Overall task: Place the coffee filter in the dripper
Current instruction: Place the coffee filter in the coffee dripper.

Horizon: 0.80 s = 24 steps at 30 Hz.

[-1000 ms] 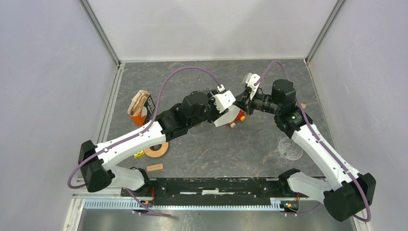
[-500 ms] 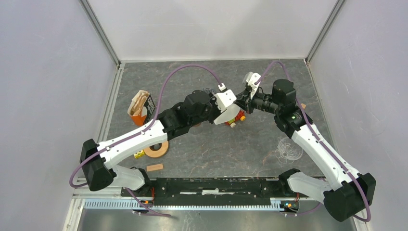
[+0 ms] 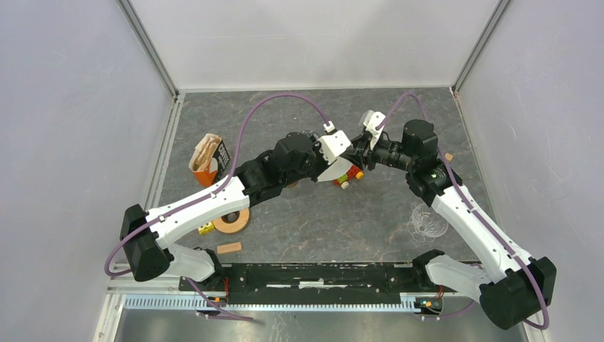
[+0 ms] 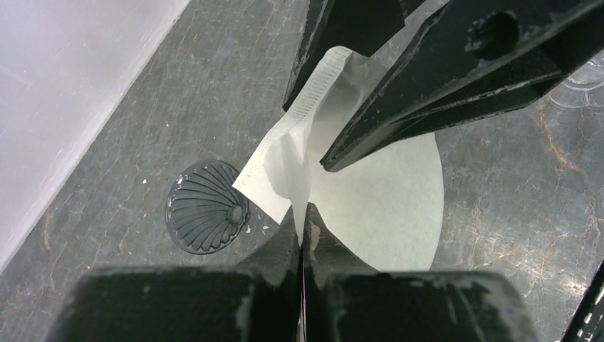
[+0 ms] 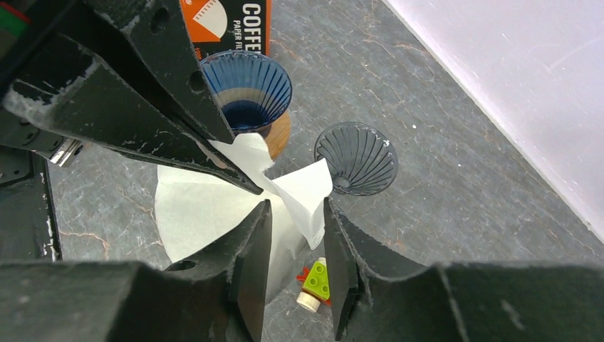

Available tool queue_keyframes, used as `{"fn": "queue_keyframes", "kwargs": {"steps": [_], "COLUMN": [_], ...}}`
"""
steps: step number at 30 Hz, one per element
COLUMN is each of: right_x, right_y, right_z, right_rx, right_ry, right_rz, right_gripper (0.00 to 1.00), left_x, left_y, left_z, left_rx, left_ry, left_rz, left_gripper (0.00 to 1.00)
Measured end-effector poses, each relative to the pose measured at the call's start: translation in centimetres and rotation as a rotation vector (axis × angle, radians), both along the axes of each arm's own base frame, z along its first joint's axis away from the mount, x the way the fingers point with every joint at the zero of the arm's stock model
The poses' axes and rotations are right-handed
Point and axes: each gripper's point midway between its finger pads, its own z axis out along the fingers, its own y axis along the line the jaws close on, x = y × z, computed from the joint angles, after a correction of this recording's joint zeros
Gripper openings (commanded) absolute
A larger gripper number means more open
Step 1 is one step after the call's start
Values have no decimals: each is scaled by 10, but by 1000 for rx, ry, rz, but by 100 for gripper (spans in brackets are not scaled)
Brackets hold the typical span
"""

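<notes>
Dark marbled tabletop (image 3: 306, 222), pale enclosure walls (image 3: 313, 43), metal corner posts (image 3: 147, 46).

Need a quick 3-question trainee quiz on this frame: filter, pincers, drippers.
1. True or false: the left pincer is shut on the coffee filter.
2. The right pincer has its jaws: A) clamped on a dripper; B) apart, with the filter's edge between them; C) shut on a toy brick.
3. What colour is the dripper nearest the orange filter box?

Key: 1 true; 2 B; 3 blue.
</notes>
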Motion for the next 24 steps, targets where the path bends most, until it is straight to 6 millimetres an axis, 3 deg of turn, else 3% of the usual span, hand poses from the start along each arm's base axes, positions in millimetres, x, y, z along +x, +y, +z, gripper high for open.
{"fn": "queue_keyframes", "kwargs": {"steps": [9, 15, 24], "right_x": [0, 1, 1], "right_y": [-1, 0, 0], "right_z": [-5, -11, -11], "right_rx": [-11, -17, -10], "right_ry": [0, 13, 21], "right_rz": [1, 0, -1], "right_gripper": [40, 27, 0], "left_x": [-3, -5, -7], "left_y": [-2, -4, -5], "left_z": [0, -1, -1], "left_rx": [-2, -4, -8], "left_ry": [7, 14, 17], "left_rz": [-17, -34, -48], "left_gripper": [2, 2, 2]}}
